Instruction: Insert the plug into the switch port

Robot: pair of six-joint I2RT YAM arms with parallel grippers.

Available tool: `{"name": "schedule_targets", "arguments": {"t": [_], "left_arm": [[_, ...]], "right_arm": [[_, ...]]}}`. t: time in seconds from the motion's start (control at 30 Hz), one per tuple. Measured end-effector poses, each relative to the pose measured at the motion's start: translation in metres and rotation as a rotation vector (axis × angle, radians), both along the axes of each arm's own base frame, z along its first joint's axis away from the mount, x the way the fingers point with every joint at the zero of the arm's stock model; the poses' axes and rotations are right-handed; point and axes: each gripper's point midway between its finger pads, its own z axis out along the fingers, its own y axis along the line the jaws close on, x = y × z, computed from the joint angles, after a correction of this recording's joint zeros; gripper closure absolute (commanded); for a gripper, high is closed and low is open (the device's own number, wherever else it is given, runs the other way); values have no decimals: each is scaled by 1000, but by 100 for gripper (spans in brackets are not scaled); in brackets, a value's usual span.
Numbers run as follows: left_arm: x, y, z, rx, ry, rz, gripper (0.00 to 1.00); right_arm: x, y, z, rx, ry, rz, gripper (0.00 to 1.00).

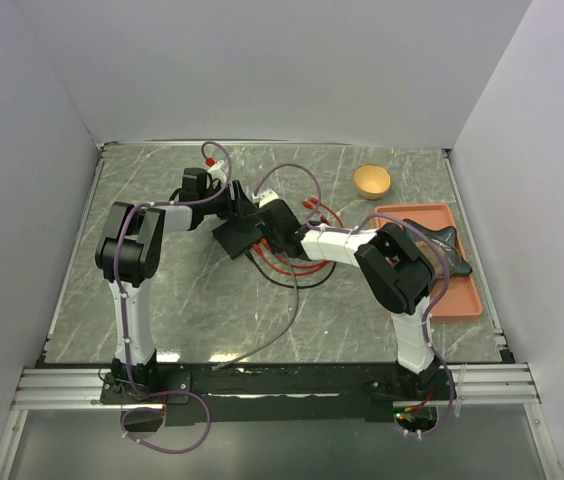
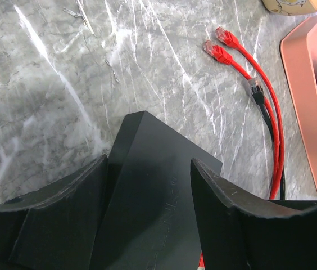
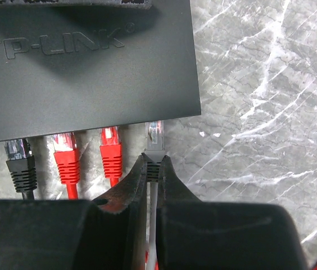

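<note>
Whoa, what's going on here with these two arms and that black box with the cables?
They are plugging a network cable into the black switch box. The left gripper grips the box to steady it. The right gripper is shut on a grey plug, whose tip is at the box's edge, beside a black plug and two red plugs already in. Whether it is fully seated is unclear.
</note>
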Motion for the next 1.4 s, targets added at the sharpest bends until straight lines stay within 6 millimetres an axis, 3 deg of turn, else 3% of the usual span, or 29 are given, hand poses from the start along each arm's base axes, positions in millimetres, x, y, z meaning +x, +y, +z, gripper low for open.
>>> {"name": "schedule_targets", "arguments": {"t": [0.5, 0.7, 1.4], "left_arm": [[2, 2, 1, -1, -9, 0, 31], [3, 2, 2, 3, -27, -11, 40], [11, -1, -6, 20, -44, -53, 52]], "right_arm": [[7, 5, -1, -26, 96, 16, 100], [9, 5, -2, -4, 126, 48, 100], [14, 2, -3, -25, 101, 103, 100]]}}
